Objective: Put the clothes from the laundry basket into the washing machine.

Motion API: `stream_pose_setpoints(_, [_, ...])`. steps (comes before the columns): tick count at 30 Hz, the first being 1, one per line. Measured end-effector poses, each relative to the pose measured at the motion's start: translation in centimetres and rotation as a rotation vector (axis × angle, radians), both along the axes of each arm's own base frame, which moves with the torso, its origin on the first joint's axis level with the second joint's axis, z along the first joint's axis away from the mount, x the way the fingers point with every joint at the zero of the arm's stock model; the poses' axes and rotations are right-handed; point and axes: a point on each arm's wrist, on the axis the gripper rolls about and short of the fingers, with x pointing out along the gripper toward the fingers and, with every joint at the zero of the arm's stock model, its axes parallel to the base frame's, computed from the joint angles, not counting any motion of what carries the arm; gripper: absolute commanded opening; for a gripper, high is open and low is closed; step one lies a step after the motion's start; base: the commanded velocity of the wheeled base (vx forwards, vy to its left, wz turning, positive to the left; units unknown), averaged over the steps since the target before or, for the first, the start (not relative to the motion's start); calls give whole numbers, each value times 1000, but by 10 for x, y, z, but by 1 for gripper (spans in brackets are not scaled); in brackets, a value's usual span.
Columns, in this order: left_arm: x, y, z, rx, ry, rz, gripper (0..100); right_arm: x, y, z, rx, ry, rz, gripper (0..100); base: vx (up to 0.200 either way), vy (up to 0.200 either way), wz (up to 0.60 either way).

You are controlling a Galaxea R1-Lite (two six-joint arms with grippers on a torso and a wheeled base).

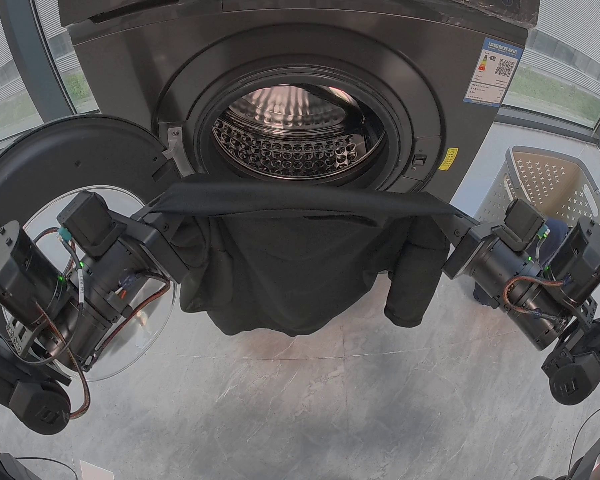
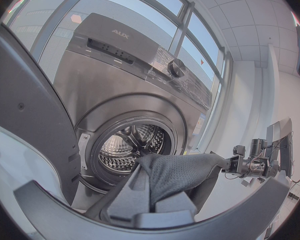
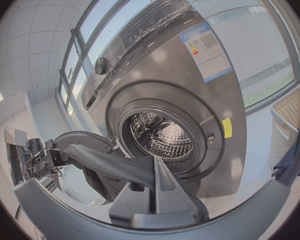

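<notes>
Head view: a black shirt (image 1: 293, 261) is seen stretched between the two grippers across the middle of the frame, just below the open drum (image 1: 293, 135) of the washing machine (image 1: 353, 48). One end of its upper edge is pinched by the left gripper (image 1: 152, 213) at centre left, the other by the right gripper (image 1: 452, 220) at centre right. In the wrist views the left arm's fingers (image 2: 130, 197) and the right arm's fingers (image 3: 173, 197) are shown pressed together on the fabric, with nothing but cloth between them. The body of the shirt hangs toward the floor (image 1: 313, 401) without touching it, and a sleeve droops at the right. The round door (image 1: 60, 161) is swung wide at the left of the frame. The laundry basket (image 1: 553, 175) stands at the right, beside the machine, and a dark blue garment (image 3: 295, 154) is draped over its rim. No clothing is seen in the visible part of the drum. The task is therefore judged to be at an early stage: this shirt is lifted and held before the opening but not yet put in, and at least the blue garment remains to be fetched.
</notes>
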Motion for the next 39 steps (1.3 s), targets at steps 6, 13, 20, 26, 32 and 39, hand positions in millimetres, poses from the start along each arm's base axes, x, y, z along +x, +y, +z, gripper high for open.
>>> stream_pose_setpoints(6, [-3, 0, 4, -7, -12, -3, 0, -1, 0, 9, 16, -31, -4, 0, 0, 0, 0])
stream_pose_setpoints(13, [-5, 1, 5, -9, -17, -4, 0, -5, -5, 17, 33, -55, -11, 0, 0, 0, 0])
stream_pose_setpoints(20, [-6, 0, 5, -5, -20, -10, 0, -9, -6, 19, 35, -62, -8, 0, 0, 0, 0])
stream_pose_setpoints(26, [-15, -15, 3, 2, -6, -82, 0, -18, -3, 13, 21, -40, 22, 0, 0, 0, 0])
stream_pose_setpoints(32, [-15, -41, 1, 19, 16, -173, 0, -31, 14, -6, -20, 28, 109, 0, 0, 0, 0])
stream_pose_setpoints(39, [1, -66, 16, -16, -29, -213, 0, -34, 37, -35, -89, 121, 183, 100, 0, 0, 0])
